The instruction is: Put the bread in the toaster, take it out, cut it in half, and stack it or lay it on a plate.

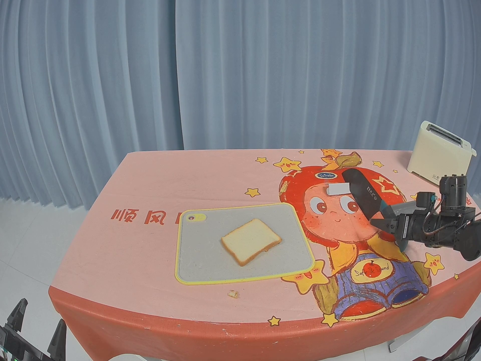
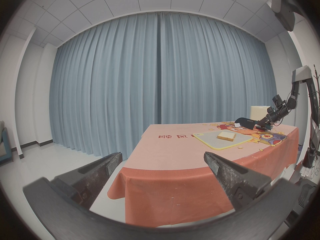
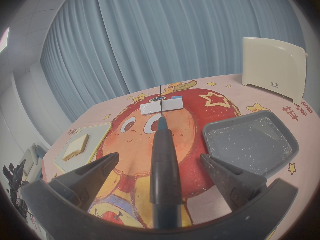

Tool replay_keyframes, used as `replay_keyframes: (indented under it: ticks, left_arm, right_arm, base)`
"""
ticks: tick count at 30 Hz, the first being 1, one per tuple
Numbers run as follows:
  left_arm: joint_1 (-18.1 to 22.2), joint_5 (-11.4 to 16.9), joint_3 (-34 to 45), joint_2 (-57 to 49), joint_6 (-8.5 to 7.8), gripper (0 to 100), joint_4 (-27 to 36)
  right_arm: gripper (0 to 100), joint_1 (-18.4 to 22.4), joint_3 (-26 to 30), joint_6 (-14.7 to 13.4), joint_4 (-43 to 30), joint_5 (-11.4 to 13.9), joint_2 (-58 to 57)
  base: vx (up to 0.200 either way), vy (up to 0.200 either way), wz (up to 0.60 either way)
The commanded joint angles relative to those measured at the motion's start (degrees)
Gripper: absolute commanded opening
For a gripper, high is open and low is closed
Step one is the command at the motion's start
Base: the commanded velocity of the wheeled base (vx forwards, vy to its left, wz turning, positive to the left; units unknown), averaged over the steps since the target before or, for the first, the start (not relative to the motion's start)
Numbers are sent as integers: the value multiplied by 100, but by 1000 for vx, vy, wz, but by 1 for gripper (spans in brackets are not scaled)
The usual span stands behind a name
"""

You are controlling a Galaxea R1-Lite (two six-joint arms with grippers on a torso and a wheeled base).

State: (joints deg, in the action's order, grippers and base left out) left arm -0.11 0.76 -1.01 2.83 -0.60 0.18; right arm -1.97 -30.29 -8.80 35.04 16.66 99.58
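A slice of bread (image 1: 250,240) (image 3: 76,147) lies flat on the grey, yellow-rimmed cutting board (image 1: 200,256) (image 3: 96,134) at the table's middle. The cream toaster (image 1: 440,152) (image 3: 273,67) stands at the far right corner. A black-bladed knife (image 1: 362,191) with a teal handle (image 3: 163,164) stands on edge, its tip at a small white block (image 1: 340,189) (image 3: 161,104). My right gripper (image 1: 382,221) (image 3: 159,156) is open around the handle, with a gap on each side. My left gripper (image 1: 35,327) (image 2: 163,170) is open and holds nothing, low off the table's near left corner.
A grey speckled tray (image 3: 250,140) sits on the cloth between the knife and the toaster. A small crumb (image 1: 233,294) lies in front of the board. Curtains hang behind the table. The table's left part is bare cloth.
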Motion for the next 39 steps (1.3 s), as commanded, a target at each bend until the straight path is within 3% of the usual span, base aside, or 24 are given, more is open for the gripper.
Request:
replay_keyframes:
  ticks: [1,17,18,39]
  left_arm:
    - [2,-5,92,7,-2,100,-1]
    - [2,-5,92,7,-2,100,-1]
    - [2,-5,92,7,-2,100,-1]
    - [2,4,92,7,-2,100,-1]
  right_arm:
    - [100,-22,-3,-8,3,3,26]
    - [100,-22,6,1,3,3,158]
    - [0,-22,6,-8,3,3,149]
    - [0,-31,-12,-8,21,3,8]
  base:
    - [0,0,0]
    - [0,0,0]
    - [0,0,0]
    - [0,0,0]
